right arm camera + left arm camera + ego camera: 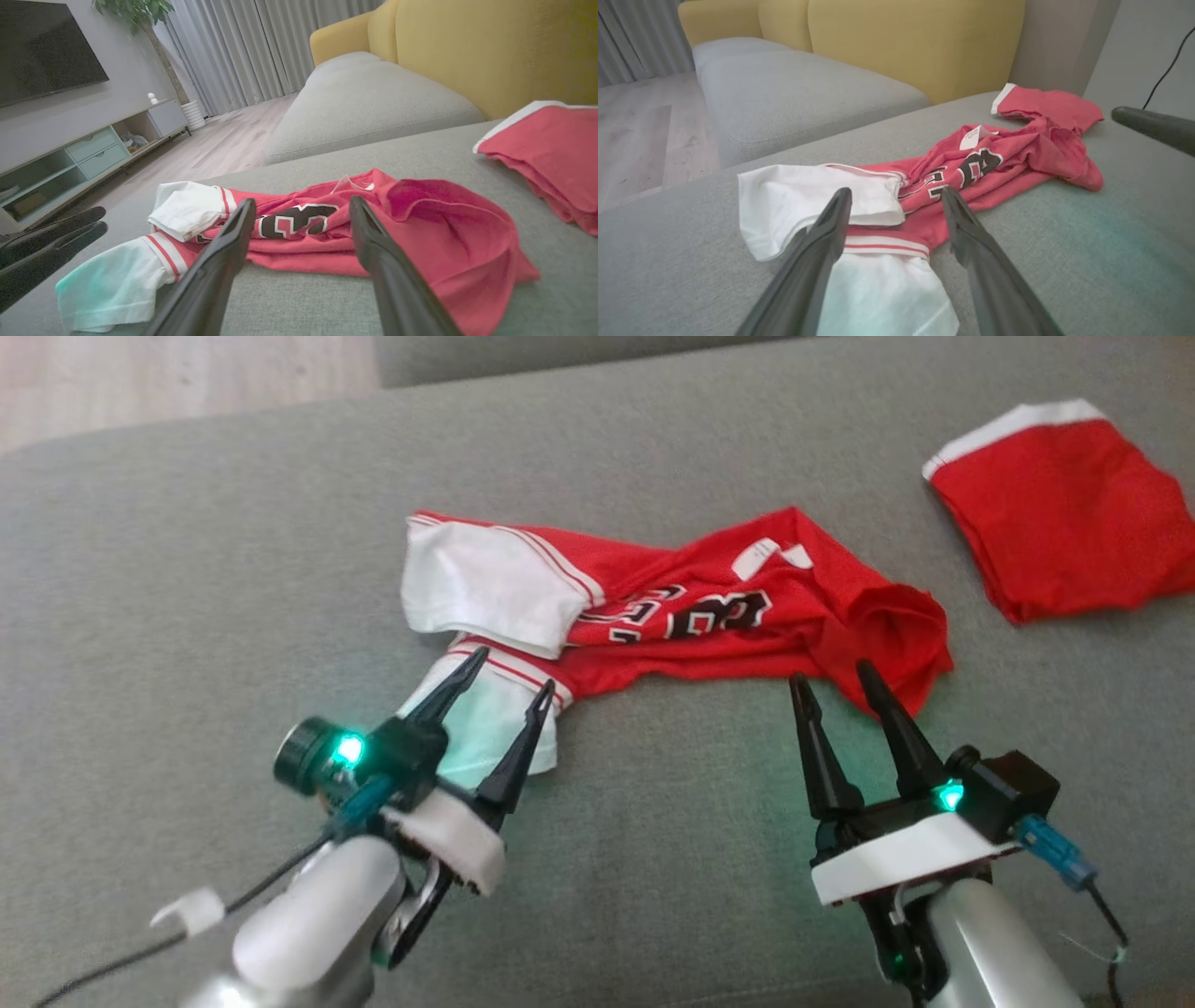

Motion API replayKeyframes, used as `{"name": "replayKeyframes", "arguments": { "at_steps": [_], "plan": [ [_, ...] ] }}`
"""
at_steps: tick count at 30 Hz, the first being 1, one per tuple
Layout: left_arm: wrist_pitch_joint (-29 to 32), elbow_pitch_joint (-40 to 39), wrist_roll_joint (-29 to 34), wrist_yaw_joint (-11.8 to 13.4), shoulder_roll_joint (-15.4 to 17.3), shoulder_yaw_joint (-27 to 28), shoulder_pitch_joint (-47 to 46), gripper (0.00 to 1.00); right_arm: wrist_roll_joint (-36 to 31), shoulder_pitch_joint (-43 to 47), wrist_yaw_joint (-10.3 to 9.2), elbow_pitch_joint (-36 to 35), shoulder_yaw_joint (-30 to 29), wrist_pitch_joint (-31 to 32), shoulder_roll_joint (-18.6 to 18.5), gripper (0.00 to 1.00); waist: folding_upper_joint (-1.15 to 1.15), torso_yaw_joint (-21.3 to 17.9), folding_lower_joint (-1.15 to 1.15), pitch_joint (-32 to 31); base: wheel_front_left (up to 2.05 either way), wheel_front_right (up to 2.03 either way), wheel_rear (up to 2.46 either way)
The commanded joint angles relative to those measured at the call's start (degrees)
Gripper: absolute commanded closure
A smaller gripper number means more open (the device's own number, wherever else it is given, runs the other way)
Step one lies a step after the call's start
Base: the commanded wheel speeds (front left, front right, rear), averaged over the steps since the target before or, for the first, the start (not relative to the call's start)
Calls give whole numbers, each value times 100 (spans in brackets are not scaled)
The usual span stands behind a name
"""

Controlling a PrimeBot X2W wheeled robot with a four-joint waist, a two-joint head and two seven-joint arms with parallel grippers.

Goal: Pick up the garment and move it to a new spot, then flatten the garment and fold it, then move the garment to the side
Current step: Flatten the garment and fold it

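Note:
A crumpled red garment [709,616] with white sleeves and black-and-white lettering lies across the grey sofa cushion [233,551]. In the left wrist view the garment [971,172] stretches away to the right; in the right wrist view the garment [327,228] lies just past the fingers. My left gripper [509,670] is open, its fingers straddling the nearer white sleeve [485,719] with nothing pinched. My right gripper [831,677] is open too, its tips at the garment's near red edge, right of the lettering.
A second red piece of clothing with a white band [1064,509] lies folded at the cushion's far right. A yellow sofa back [915,42] and another grey cushion [794,93] stand beyond. Wooden floor [168,373] shows past the cushion's far left edge.

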Motion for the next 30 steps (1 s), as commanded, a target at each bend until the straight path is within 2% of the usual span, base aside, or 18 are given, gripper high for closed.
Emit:
{"name": "replayKeyframes", "arguments": {
  "at_steps": [1,4,13,22,23,24,26,30],
  "plan": [
    [23,-60,102,-28,72,142,-328,0,52,-235,21,-209,141,-62,-7,0,0,-140,-1,147,0,0,0],
    [123,282,248,-65,-21,43,-638,0,81,-293,21,-226,145,-62,-7,0,0,-263,-1,282,0,0,0],
    [287,1374,558,54,-182,-110,-1234,0,162,-401,21,-245,184,-62,-7,0,0,-542,-1,503,0,0,0],
    [132,1879,525,-77,-335,-181,-1368,2,189,-405,21,-206,155,-62,-7,0,0,-586,-1,480,0,0,0],
    [119,1913,518,-89,-350,-185,-1382,34,194,-407,21,-199,155,-62,-7,0,0,-582,-1,473,0,0,0],
    [101,1941,511,-101,-362,-187,-1398,59,197,-409,21,-192,157,-62,-7,0,0,-577,-1,466,0,0,0],
    [73,1991,498,-121,-380,-191,-1425,100,201,-411,21,-180,163,-62,-7,0,0,-569,-1,447,0,0,0],
    [13,2049,491,-151,-393,-218,-1468,100,199,-393,21,-125,161,-62,-7,0,0,-550,-1,373,0,0,0]
  ]
}}
